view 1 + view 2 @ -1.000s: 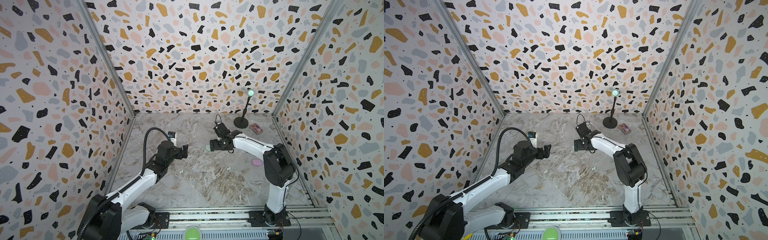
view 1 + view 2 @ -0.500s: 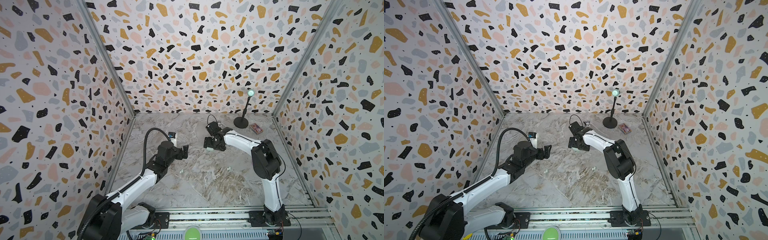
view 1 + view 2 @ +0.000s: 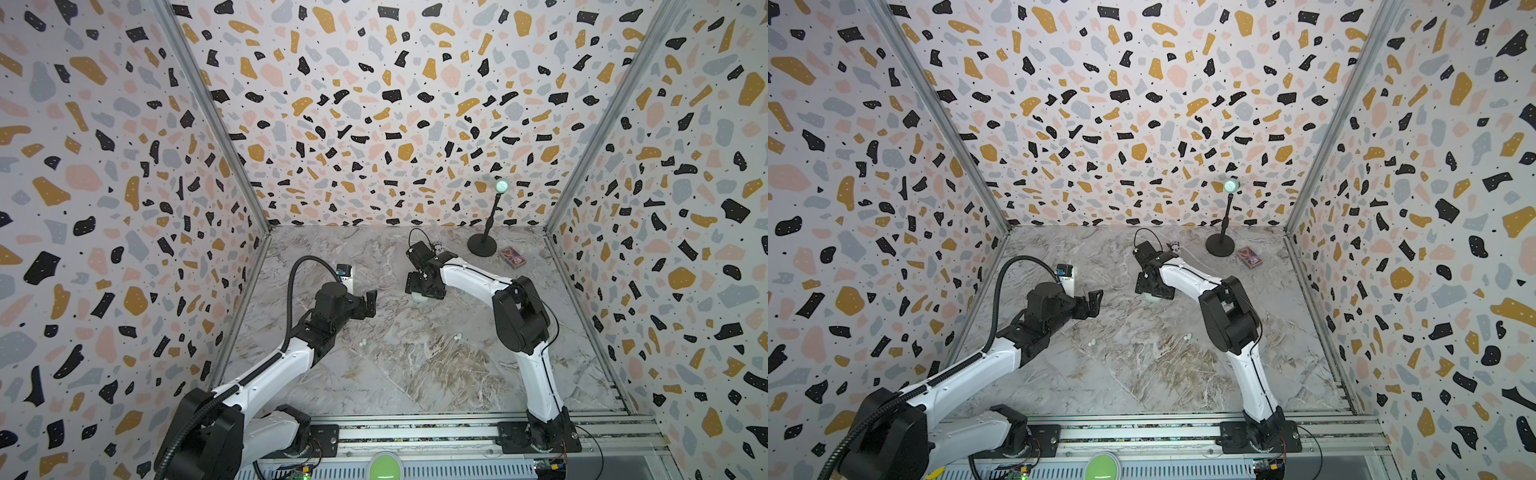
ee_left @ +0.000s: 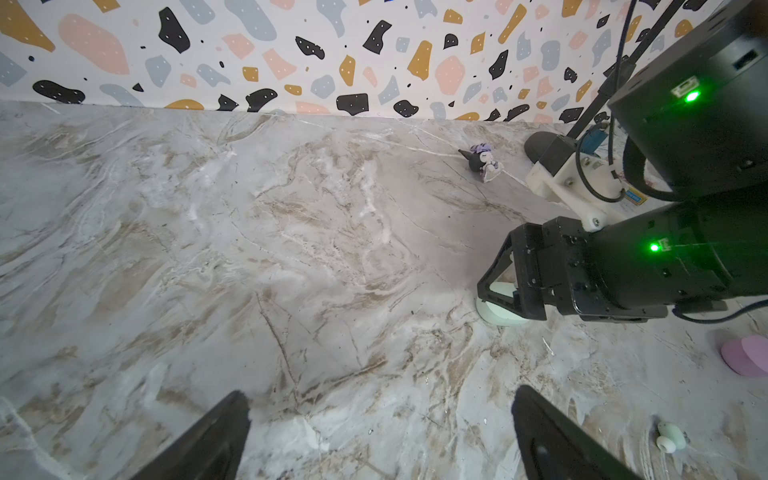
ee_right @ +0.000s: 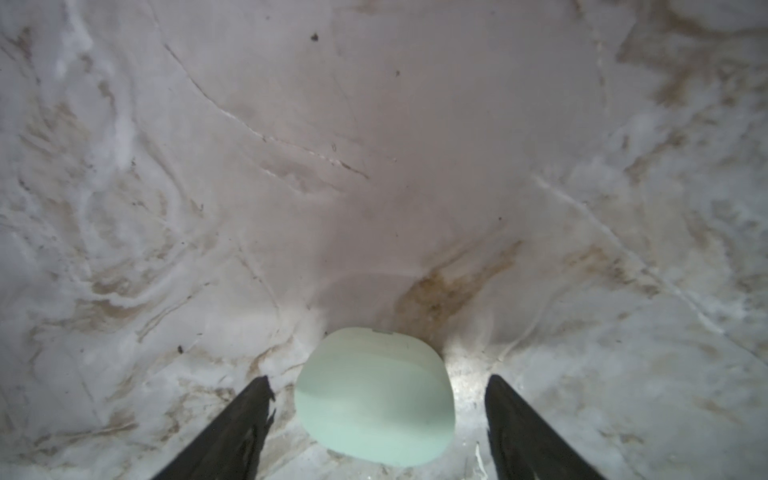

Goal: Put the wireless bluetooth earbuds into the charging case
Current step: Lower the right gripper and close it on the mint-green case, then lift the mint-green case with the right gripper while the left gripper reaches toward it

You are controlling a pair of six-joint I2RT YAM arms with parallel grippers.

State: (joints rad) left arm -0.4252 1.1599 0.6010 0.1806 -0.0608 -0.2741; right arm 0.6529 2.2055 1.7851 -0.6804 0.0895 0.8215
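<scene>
We note right claw (image 5: 378,379) astride the mint charging case (image 5: 374,411) on the tabletop (image 5: 374,166), gaps both sides; left claw (image 4: 381,392) wide, aloft.

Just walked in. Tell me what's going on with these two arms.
The right hand is down at the marble-patterned table, its open fingers on either side of the mint-green rounded charging case with a gap on each side, so nothing is gripped yet. The left hand hangs open and empty above the table nearby. Two tiny whitish earbuds lie loose on the table nearer the arm bases, not yet in any case.
</scene>
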